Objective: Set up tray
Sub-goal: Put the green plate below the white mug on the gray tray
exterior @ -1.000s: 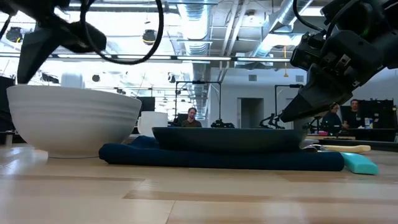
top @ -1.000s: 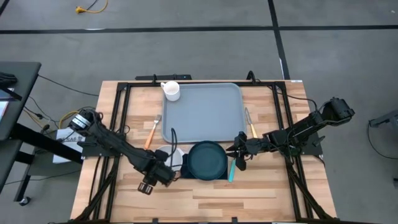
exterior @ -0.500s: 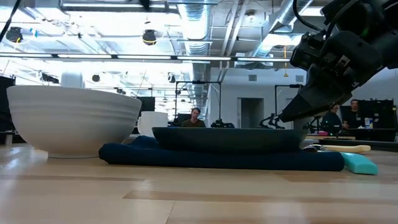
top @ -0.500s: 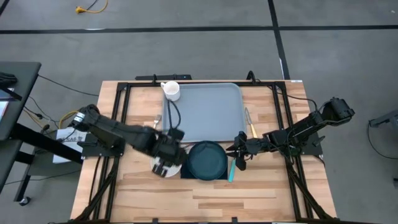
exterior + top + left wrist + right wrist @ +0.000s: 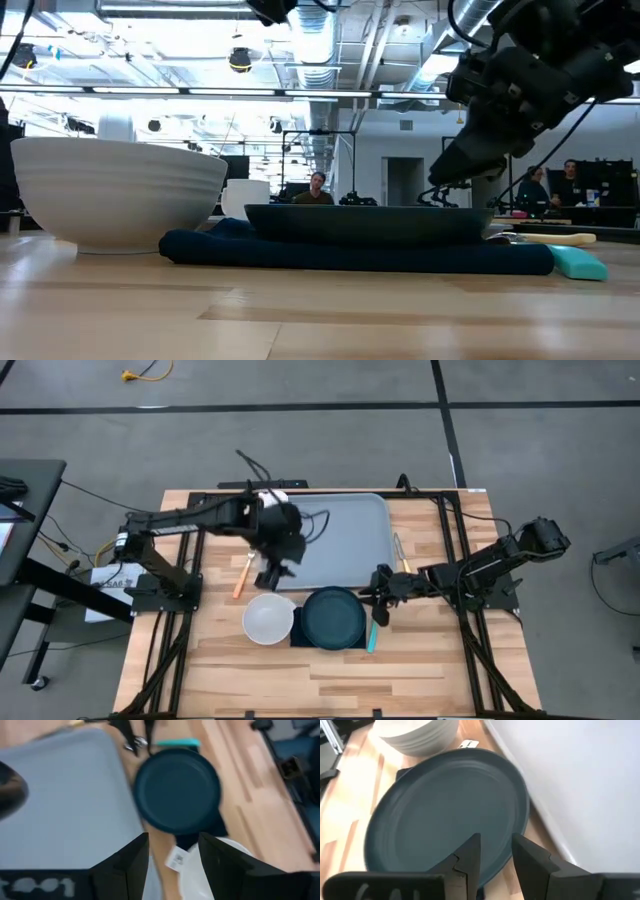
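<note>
The grey-blue tray [image 5: 340,535] lies flat on the table's far middle. My left gripper [image 5: 270,578] hangs open high above the tray's near left corner, with nothing between its fingers [image 5: 173,840]. A dark blue plate [image 5: 335,618] lies on a navy napkin [image 5: 350,258] near the tray's front edge. Left of the plate, a white bowl [image 5: 268,620] stands on the table. My right gripper [image 5: 377,603] is open just above the plate's right rim [image 5: 496,840], slanting down from the right. It does not touch the plate.
A fork with an orange handle [image 5: 241,573] lies left of the tray. A wooden-handled utensil [image 5: 404,563] lies to the tray's right. A teal piece [image 5: 372,637] lies right of the plate. A white mug [image 5: 245,198] stands behind the bowl. People sit in the room beyond.
My left gripper has risen from the table's near left, swung over the bowl and gone toward the far edge, now high over the tray's near left corner. The bowl has stayed put. My right gripper has edged a little toward the table's left, over the plate's rim.
</note>
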Available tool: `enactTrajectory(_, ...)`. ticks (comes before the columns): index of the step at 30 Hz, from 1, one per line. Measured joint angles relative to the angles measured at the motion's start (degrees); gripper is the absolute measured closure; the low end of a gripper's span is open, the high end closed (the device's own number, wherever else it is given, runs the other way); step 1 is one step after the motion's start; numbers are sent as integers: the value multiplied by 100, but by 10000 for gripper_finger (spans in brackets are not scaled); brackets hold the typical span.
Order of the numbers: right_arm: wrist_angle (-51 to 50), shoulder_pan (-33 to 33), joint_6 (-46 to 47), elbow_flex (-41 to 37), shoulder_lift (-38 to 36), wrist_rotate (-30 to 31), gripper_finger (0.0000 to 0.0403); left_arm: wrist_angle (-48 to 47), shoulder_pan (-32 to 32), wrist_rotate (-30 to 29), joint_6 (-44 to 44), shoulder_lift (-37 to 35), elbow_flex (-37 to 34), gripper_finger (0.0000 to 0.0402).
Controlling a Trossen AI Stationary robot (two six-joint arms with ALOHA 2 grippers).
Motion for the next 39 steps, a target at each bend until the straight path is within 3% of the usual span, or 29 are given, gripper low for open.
enactTrajectory(7,17,-69,-276,2,0,207,301,987,297,-170,117,555,-2,242)
enactTrajectory(11,-46,-120,-343,2,0,621,301,1037,306,-167,260,1049,0,242)
enactTrajectory(22,-696,47,-339,2,0,618,301,1063,145,-112,314,2452,-9,242)
enactTrajectory(31,-770,169,-341,2,-2,619,301,1296,-175,-151,220,2708,-9,242)
enactTrajectory(34,-772,155,-340,2,-2,619,301,1471,-290,-421,105,2708,-9,242)
enactTrajectory(39,-769,158,-338,2,-2,619,301,1849,-491,-1434,56,2801,-227,242)
